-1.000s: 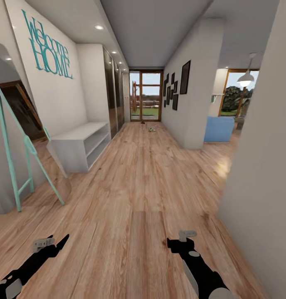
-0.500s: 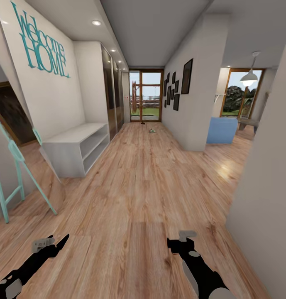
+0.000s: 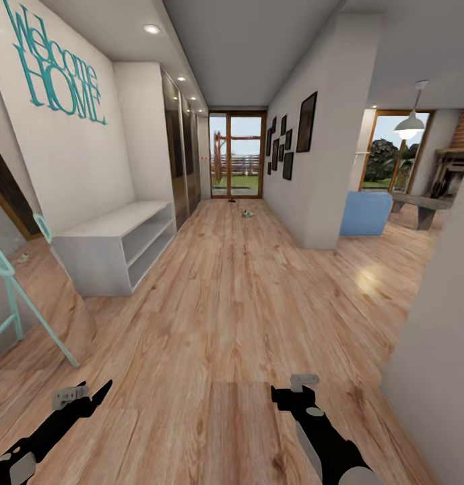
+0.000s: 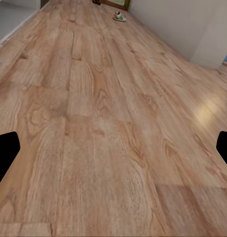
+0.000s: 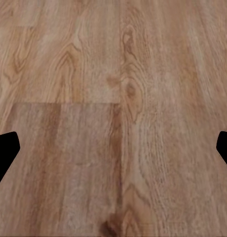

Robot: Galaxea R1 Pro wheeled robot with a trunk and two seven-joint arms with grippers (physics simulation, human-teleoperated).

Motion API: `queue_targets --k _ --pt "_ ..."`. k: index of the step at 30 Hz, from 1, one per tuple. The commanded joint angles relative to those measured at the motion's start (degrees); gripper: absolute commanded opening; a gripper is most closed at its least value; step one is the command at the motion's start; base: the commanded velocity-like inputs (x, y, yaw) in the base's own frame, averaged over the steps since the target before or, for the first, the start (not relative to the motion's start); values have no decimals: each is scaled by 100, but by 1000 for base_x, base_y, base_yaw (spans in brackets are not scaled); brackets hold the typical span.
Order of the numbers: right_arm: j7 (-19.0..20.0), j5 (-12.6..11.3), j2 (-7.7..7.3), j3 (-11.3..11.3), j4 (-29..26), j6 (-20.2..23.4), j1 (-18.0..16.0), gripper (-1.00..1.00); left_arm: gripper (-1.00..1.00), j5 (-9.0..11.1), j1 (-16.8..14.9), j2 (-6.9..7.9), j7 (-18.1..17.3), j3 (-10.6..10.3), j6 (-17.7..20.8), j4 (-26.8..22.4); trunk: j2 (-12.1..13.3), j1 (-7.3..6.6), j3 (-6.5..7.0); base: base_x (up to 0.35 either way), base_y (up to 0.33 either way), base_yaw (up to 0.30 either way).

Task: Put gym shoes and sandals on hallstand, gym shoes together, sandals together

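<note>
Compared with the earlier head views, the whole scene has shifted: the camera has advanced along the corridor. The low white shelf unit [image 3: 117,249] now sits closer, the turquoise ladder frame [image 3: 16,303] has slid toward the picture's left edge, and more of the side room with the blue armchair [image 3: 365,213] shows. Both arms occupy the same places in the picture as before.

A gym shoe [image 3: 246,213] lies on the corridor floor [image 3: 232,296] far ahead, near the glazed door [image 3: 236,155] and close to the right-hand wall. In the left wrist view the gym shoe [image 4: 119,17] appears as a small cream shape with green and red marks; its long axis and toe direction cannot be told at this size. A small dark item [image 3: 231,200] lies on the floor just before the door; it is too small to identify.

The left arm is extended low and forward, angled inward, with the left tool [image 3: 83,394] above bare floor. The right arm is extended forward, with the right tool [image 3: 295,391] also above bare floor. In each wrist view the two fingertips sit at opposite picture edges, so both tools stand apart, holding nothing.
</note>
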Motion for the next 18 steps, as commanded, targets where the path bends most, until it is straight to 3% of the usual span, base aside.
queue_targets --k 1,11,18 --pt "-12 40 4 -14 -12 38 -1 100 100 50 -4 1 -14 -48 -21 6 -2 2 -6 347 0 0" --pt "-12 33 4 -27 -11 38 -1 100 100 48 -4 -14 316 -56 -28 6 -2 2 -6 347 0 0" --pt "-12 33 4 -30 -8 38 -1 100 100 48 -4 -16 357 -57 -27 6 -2 2 -6 347 0 0"
